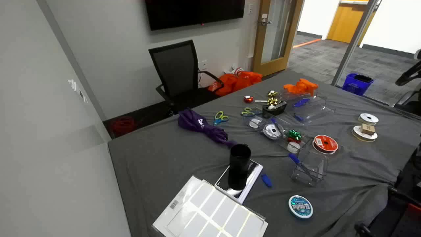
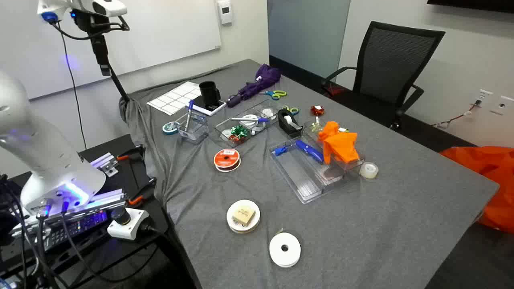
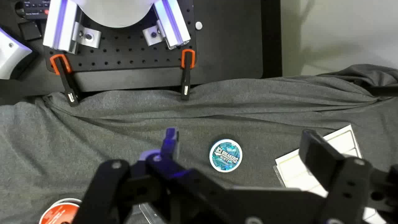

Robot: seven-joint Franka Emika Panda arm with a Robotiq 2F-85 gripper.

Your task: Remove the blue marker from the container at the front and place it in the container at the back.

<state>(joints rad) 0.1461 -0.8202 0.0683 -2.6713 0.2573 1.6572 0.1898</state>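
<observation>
Plainly, the blue-capped marker (image 2: 189,115) is leaning at a tilt inside the small, clear plastic container (image 2: 198,134), its slim barrel showing through the see-through walls and its cap poking above the rim. Dark and blocky, the gripper (image 3: 241,141) is hanging high above the worktop (image 2: 381,224), its two fingers standing wide apart. Soft-looking grey cloth (image 3: 124,112) is covering the worktop and bunching into folds along one edge. Near the container, a flat, round Ice Breakers mints tub (image 3: 225,155) is displaying a glittery teal lid. Just beside the container, a long, clear plastic tray (image 2: 219,137) is holding a shiny green bow (image 2: 239,130) and a second marker (image 2: 249,119), lying across a white spool (image 1: 269,133).
</observation>
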